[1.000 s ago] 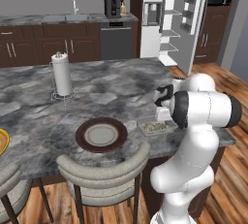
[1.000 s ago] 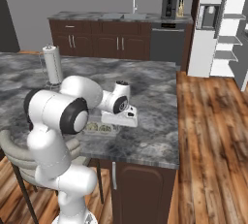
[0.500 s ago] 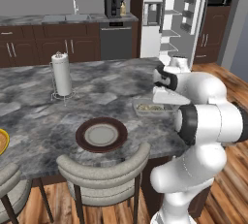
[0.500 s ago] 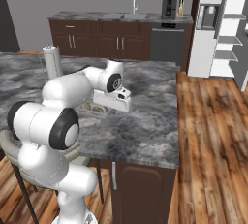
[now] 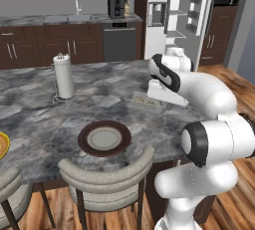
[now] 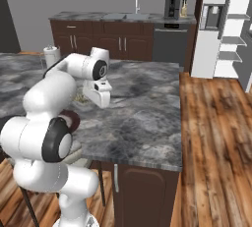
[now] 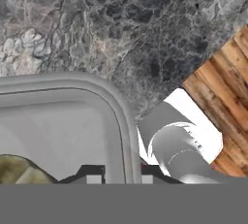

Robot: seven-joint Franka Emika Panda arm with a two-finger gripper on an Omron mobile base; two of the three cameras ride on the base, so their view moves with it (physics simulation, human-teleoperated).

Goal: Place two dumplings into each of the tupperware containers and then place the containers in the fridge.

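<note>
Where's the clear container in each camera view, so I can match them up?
Left base view: the clear container sits near the centre, just left of the white arm.
Right base view: a sliver of it shows left of centre, mostly behind the arm.
Hand view: its rounded corner is at lower left.
Shared landmark: the grey marble counter.

I'm looking into a home kitchen. A grey marble island (image 5: 45, 124) fills the foreground, with padded stools (image 5: 107, 174) tucked against its near edge. Behind the island run dark wood cabinets (image 5: 30, 50), a sink tap (image 6: 136, 4), a dishwasher (image 5: 119, 40) and a coffee maker (image 5: 115, 5). Right of the island stands the fridge (image 5: 164, 10), its door open, on plank flooring (image 6: 216, 137).
</note>
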